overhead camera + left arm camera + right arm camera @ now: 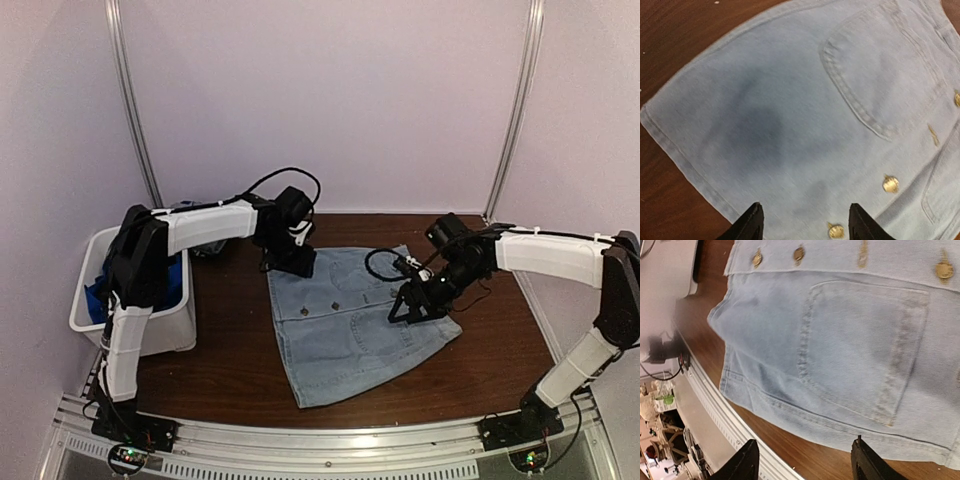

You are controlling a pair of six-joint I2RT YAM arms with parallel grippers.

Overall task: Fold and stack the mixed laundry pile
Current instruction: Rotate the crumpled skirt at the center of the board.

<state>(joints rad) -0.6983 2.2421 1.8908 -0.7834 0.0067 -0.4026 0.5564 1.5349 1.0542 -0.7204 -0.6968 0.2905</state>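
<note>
1. Left hand (806, 216): I am holding it with the fingers spread and nothing between them. It is hovering over the far-left part of the denim skirt (790, 100), just beside the row of brass buttons (890, 184).

2. Right hand (805, 464): the fingers are likewise spread and empty. It is hanging over the skirt's right edge, where the stitched hem (790, 407) is meeting the tabletop (230, 360). A patch pocket (860, 345) is lying just beyond it.

3. Work piece: the skirt is lying flat and spread out in the middle of the tabletop, between the two arms. I cannot tell whether either hand is touching the cloth.

4. Remaining pile: the white bin (165, 335) is standing at the left edge of the tabletop, with royal-blue fabric (98, 297) and something dark showing inside.

5. Step in hand, as I am judging it: the skirt is laid out and smoothed, and I am positioning both hands for the first fold. No fold is made yet.

6. Next move, as I am planning it: lower each hand onto its own edge, pinch through all the layers clear of the buttons, then lift both sides together and carry one half over the other with the edges aligned.
</note>
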